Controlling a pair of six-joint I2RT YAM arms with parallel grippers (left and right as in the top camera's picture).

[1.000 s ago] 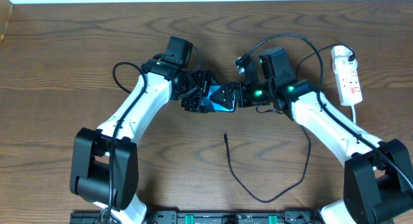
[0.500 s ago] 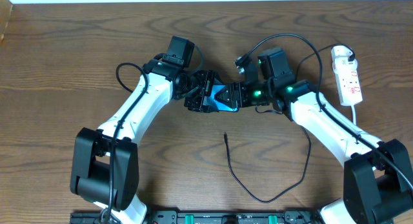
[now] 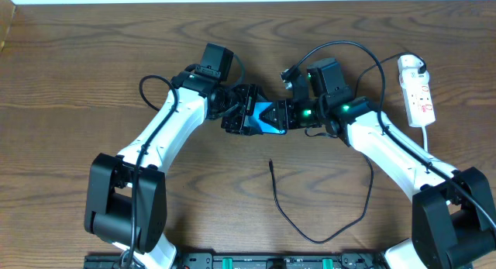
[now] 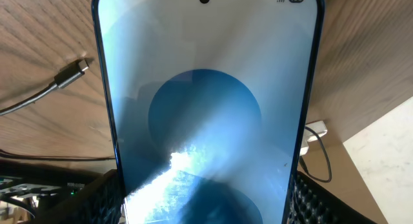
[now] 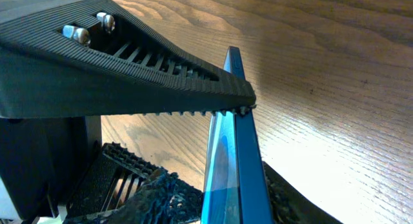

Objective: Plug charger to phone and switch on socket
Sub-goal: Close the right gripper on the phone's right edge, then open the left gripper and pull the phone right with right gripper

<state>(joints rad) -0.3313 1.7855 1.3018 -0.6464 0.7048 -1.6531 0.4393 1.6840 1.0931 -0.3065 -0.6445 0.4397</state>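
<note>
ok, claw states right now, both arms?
left claw: closed on the phone
right claw: closing on the same phone

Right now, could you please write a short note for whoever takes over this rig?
The left gripper is shut on the phone, held off the table. The right gripper is closing on its other end.
The charger's connector tip lies loose on the table, not in the phone. The socket sits at far right.
Done: phone picked up. Left: insert the connector, switch on the socket.
</note>
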